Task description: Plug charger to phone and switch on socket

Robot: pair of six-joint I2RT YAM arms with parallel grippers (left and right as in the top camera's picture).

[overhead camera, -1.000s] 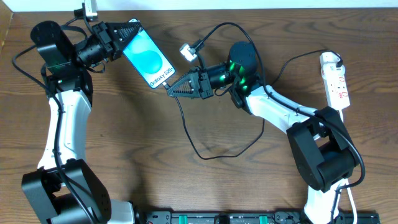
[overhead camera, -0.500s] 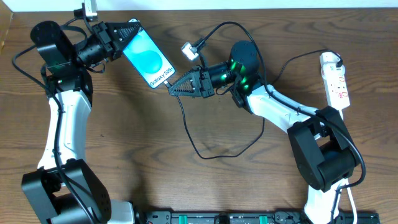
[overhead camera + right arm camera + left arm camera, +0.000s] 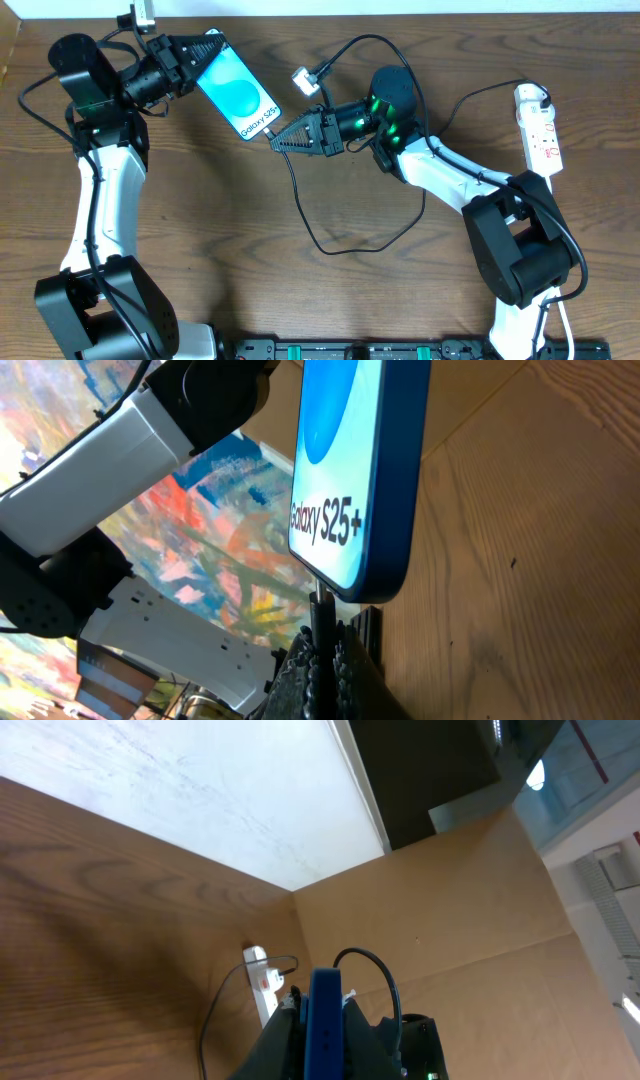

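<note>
The phone [image 3: 240, 95] has a bright blue screen with "Galaxy S25+" text and is held off the table, tilted, at the upper left. My left gripper [image 3: 213, 48] is shut on its top end. In the left wrist view the phone [image 3: 325, 1020] shows edge-on between the fingers [image 3: 285, 1045]. My right gripper [image 3: 272, 143] is shut on the charger's black connector tip [image 3: 322, 610], which points up at the phone's bottom edge [image 3: 370, 585] and touches it. The charger cable [image 3: 330, 250] loops over the table. The white socket [image 3: 540, 125] lies at the far right.
The cable's other end, a dark plug, is at the white socket. The socket's white cord [image 3: 560, 320] runs down the right edge. The brown wooden table [image 3: 220, 240] ends at a white wall at the back.
</note>
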